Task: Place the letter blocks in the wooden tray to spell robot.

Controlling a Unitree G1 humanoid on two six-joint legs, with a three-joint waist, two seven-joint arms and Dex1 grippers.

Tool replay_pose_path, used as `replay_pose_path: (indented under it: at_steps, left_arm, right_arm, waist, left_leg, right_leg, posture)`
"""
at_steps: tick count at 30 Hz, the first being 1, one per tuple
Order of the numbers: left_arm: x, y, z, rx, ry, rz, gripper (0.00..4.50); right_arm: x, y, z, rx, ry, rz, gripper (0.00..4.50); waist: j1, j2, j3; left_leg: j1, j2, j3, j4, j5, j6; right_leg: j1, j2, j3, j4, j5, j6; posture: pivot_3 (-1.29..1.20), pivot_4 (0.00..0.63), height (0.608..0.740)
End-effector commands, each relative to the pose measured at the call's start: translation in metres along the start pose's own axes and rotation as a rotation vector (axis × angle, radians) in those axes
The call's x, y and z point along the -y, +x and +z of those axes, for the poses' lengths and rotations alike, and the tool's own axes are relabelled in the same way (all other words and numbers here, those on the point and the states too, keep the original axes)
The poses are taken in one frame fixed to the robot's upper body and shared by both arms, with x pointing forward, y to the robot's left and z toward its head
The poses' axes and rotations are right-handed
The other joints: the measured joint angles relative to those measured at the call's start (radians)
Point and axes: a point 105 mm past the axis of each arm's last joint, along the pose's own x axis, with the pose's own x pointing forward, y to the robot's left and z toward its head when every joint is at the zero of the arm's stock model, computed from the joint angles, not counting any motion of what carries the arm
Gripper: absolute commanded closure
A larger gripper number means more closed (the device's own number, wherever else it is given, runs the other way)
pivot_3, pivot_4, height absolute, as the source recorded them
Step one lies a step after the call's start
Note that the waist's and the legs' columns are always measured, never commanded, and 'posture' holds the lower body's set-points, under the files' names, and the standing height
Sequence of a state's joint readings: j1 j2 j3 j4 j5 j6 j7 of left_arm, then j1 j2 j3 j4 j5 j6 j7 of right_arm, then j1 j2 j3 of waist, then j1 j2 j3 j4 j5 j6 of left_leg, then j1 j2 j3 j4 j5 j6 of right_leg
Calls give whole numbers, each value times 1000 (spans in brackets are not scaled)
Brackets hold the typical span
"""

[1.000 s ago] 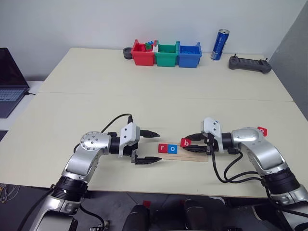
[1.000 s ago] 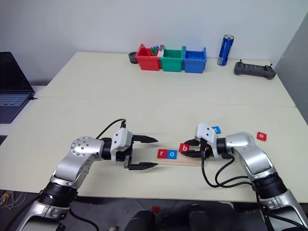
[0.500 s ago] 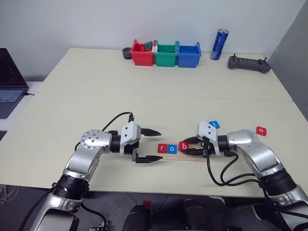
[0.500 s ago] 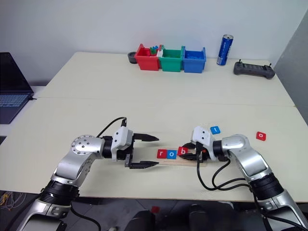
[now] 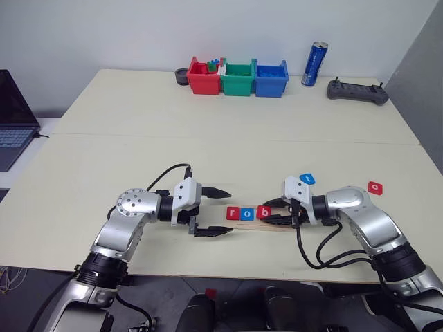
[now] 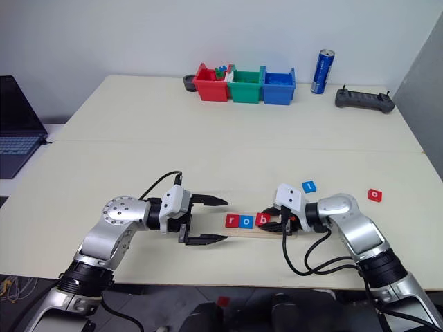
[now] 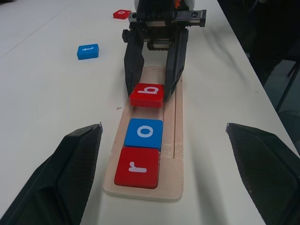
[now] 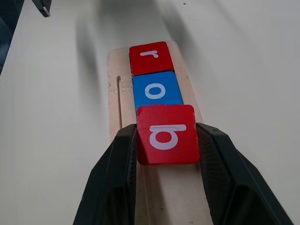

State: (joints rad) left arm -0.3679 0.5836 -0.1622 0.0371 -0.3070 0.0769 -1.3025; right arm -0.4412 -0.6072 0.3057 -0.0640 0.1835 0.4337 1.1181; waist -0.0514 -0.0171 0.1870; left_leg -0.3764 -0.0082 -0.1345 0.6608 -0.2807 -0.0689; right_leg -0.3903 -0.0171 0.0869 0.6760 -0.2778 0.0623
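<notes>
The wooden tray (image 5: pixel 280 227) lies near the table's front edge. A red r tile (image 5: pixel 233 212) and a blue o tile (image 5: pixel 248 214) sit side by side at its left end. My right gripper (image 5: pixel 266 214) is shut on a red b tile (image 8: pixel 167 133), which it holds low over the groove with its edge close to the blue o. My left gripper (image 5: pixel 227 210) hovers open just left of the tray, holding nothing. A blue t tile (image 5: pixel 308 179) and a red o tile (image 5: pixel 374 187) lie loose on the table behind the right arm.
Red (image 5: pixel 205 77), green (image 5: pixel 239 78) and blue (image 5: pixel 271 77) bins stand at the far edge. A blue can (image 5: pixel 315 64) and a black controller (image 5: pixel 357 91) are to their right. A laptop (image 5: pixel 14 117) sits at the far left.
The right gripper has sunk slightly with the b tile toward the tray, and the blue t tile now shows behind it. The left gripper has stayed put.
</notes>
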Motion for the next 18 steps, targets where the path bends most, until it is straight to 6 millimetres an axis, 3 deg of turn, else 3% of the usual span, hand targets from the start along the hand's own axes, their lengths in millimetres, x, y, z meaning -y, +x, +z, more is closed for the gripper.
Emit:
replay_pose_path:
  at_steps: [1, 8, 16, 18]
  left_arm:
    - [-1, 0, 8, 14, 39, -8, 0]
    - [-3, 2, 7, 8, 59, -3, 0]
    - [-8, 1, 9, 5, 67, 1, 0]
    - [-7, 2, 10, 8, 66, -1, 0]
  right_arm:
    - [-1, 3, 9, 18, -46, 17, 3045]
    - [0, 2, 8, 14, -57, 23, 3045]
    - [3, -1, 12, 34, -58, 0, 233]
    - [6, -5, 15, 42, -56, -14, 41]
  waist:
    - [0, 0, 0]
    - [0, 0, 0]
    - [0, 0, 0]
    - [0, 0, 0]
  left_leg:
    - [0, 0, 0, 0, 0, 0]
    - [0, 0, 0, 0, 0, 0]
    - [0, 0, 0, 0, 0, 0]
    - [0, 0, 0, 0, 0, 0]
  right_leg:
    - [0, 0, 0, 0, 0, 0]
    - [0, 0, 0, 0, 0, 0]
    - [0, 0, 0, 0, 0, 0]
    - [0, 0, 0, 0, 0, 0]
  posture:
    - [0, 150, 740]
    - [0, 150, 740]
    - [0, 150, 740]
    - [0, 150, 740]
